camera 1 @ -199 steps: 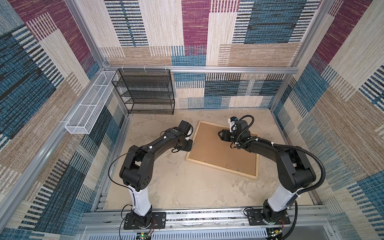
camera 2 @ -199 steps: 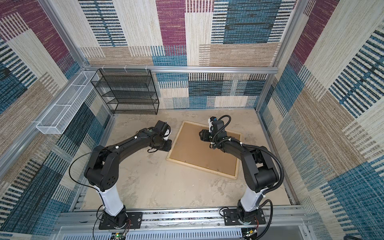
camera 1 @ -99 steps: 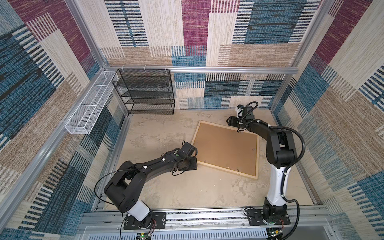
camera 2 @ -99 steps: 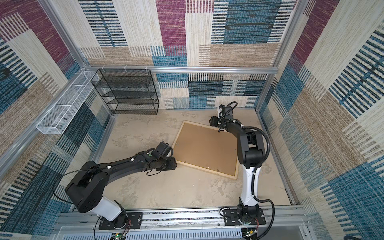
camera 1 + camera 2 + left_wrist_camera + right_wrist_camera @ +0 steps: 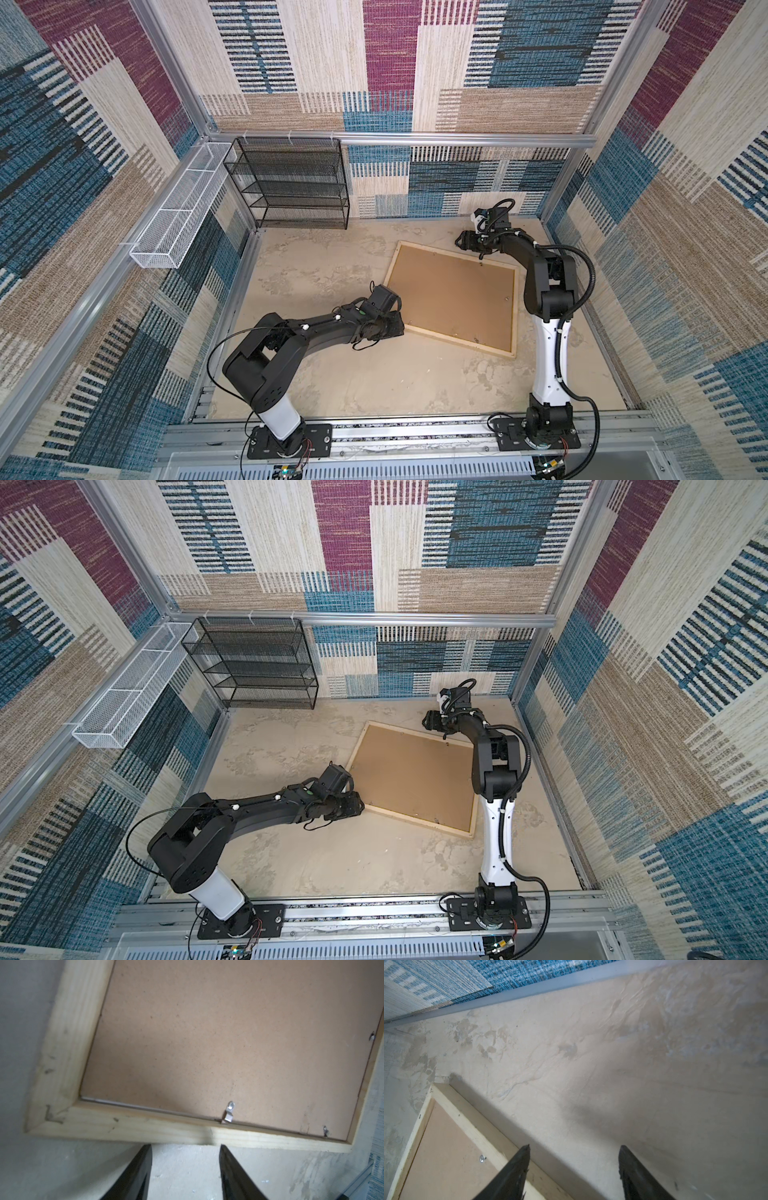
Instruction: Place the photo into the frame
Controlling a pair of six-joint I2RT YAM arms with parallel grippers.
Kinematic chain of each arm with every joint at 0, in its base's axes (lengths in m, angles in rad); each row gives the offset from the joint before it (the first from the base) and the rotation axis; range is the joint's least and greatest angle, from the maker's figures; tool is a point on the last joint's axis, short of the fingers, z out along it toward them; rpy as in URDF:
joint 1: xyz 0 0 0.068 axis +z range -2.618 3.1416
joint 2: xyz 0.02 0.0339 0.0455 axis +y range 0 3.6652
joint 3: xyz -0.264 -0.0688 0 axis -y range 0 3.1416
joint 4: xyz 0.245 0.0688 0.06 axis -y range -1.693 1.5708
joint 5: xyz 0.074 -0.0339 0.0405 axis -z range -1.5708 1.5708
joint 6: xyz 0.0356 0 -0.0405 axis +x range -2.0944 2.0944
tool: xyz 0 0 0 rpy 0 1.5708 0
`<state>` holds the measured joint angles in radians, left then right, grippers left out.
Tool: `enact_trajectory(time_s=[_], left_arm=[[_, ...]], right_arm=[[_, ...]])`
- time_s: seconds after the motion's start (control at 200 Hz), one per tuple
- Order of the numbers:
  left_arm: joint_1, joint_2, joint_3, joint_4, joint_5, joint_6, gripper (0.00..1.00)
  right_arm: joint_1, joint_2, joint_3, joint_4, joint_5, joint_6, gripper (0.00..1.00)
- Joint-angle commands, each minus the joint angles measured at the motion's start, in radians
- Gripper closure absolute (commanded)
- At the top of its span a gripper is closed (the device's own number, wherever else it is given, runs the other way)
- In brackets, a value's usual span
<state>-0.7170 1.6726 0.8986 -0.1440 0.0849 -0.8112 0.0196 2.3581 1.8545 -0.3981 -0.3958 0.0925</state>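
The frame (image 5: 514,311) (image 5: 475,791) lies flat on the table, back side up, with a plain brown backing board (image 5: 453,291) (image 5: 411,771) filling it. The photo is hidden. My left gripper (image 5: 395,326) (image 5: 357,806) is low at the frame's near left corner. In the left wrist view the gripper (image 5: 186,1147) is open and empty, with its tips at the outer side of the pale wood strip (image 5: 166,1128). My right gripper (image 5: 461,241) (image 5: 428,720) is at the frame's far edge. It (image 5: 574,1148) is open, with one finger over the strip (image 5: 467,1118) and the other over bare table.
A small metal tab (image 5: 228,1112) sticks up over the board's edge. A black wire shelf (image 5: 291,187) stands at the back left. A white wire basket (image 5: 178,208) hangs on the left wall. The patterned walls stand close around the table.
My left gripper has moved from the frame's left edge down to its near left corner and has opened wider. My right gripper has moved off the board, back to the far edge.
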Motion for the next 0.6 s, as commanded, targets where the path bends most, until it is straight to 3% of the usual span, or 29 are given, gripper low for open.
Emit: enact_trajectory(time_s=[0.0, 0.376, 0.596], left_arm=[[0.012, 0.004, 0.026, -0.019, -0.042, 0.021, 0.45], [0.161, 0.094, 0.092, -0.011, -0.059, 0.145, 0.46], [0.235, 0.187, 0.217, -0.041, -0.049, 0.242, 0.46]], right_arm=[[-0.011, -0.021, -0.031, -0.019, -0.029, -0.028, 0.31], [-0.058, -0.164, -0.249, 0.018, -0.055, -0.038, 0.32], [-0.058, -0.373, -0.537, 0.095, -0.05, 0.035, 0.33]])
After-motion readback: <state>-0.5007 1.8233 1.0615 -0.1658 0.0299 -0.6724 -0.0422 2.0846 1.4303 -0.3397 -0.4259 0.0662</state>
